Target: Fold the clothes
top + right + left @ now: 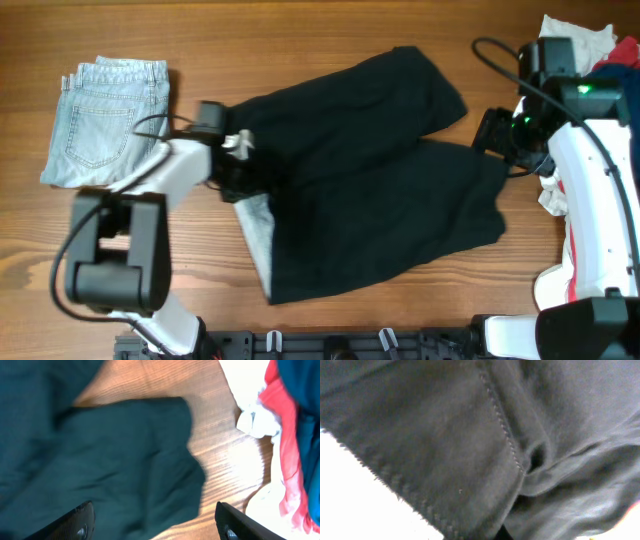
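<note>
Overhead: the black trousers [370,180] sprawl across the middle of the bench [300,40], pale lining showing at the waistband, and that's where the left arm [175,168] has its jaws pinched shut on the fabric edge. Folded denim [105,120] sits far left (a heap of others [585,45] waits far right).

Left wrist: nothing but dark cloth and a seam [502,425], pressed close.

Right wrist: jaws spread wide and empty, hovering over a leg end [125,460]. Soft, limp, light stuff, I'd say, best taken by hems and waistband corners.
</note>
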Tool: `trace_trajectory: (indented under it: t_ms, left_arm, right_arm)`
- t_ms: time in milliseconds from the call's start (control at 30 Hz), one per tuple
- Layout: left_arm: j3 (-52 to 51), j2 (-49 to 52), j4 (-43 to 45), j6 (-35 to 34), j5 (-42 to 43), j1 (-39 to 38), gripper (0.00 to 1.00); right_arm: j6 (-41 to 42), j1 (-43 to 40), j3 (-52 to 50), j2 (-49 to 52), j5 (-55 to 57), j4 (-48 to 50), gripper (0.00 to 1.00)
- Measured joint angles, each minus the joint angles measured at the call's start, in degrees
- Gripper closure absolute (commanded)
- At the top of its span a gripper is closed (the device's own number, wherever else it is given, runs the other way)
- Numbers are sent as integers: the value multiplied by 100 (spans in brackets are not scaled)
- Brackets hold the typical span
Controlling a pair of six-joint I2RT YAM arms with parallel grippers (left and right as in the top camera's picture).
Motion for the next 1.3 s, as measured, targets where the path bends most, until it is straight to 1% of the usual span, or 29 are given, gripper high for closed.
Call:
trace_trajectory:
  t_ms: [133, 200, 333, 467, 600, 700, 867, 933, 1100, 1133, 1167, 1200, 1233, 1267, 1300]
  left_arm:
    - [-11, -260, -63, 442, 1025, 964, 96]
    - [-9, -326, -162, 555, 1123, 1185, 96]
    - [-11, -334, -577, 693, 470, 1172, 96]
    - [-13, -334, -669, 743, 92, 1069, 96]
    - [-15, -334, -557, 754, -33, 1051, 96]
    - [-15, -334, -518, 763, -57, 1051, 96]
    - [-15, -334, -433, 765, -146, 1051, 96]
    - [-15, -334, -404, 765, -173, 1051, 96]
    - [-15, -334, -385, 765, -212, 1051, 96]
    - [-15, -334, -387, 765, -221, 1051, 96]
    - [-15, -334, -385, 765, -232, 1051, 96]
    - [-15, -334, -387, 765, -236, 1051, 96]
    - [-15, -334, -389, 765, -243, 1051, 95]
    - [-15, -334, -385, 765, -251, 1051, 95]
    - [-15, -334, -387, 765, -251, 1054, 95]
  right_arm:
    - [0, 0, -601, 11, 4, 378, 22]
    - [0, -2, -791, 11, 4, 490, 21]
    - [4, -2, -984, 11, 4, 595, 21]
    - [114, -2, -1427, 11, 0, 881, 21]
    - [225, -11, -2037, 11, 0, 1244, 21]
    - [361, -22, -2413, 11, -42, 1329, 21]
    - [424, -48, -2865, 11, -612, 1351, 21]
    - [437, -50, -3003, 11, -852, 1423, 19]
    - [442, -50, -3510, 11, -1453, 2044, 19]
    - [446, -50, -3689, 11, -1600, 2286, 22]
    - [459, -50, -3810, 11, -1711, 2455, 29]
    - [479, -50, -4013, 11, -1882, 2721, 39]
    - [509, -50, -4146, 11, -1987, 2861, 57]
    - [566, -61, -4183, -9, -2041, 2918, 73]
    - [581, -72, -4210, -15, -2094, 2979, 83]
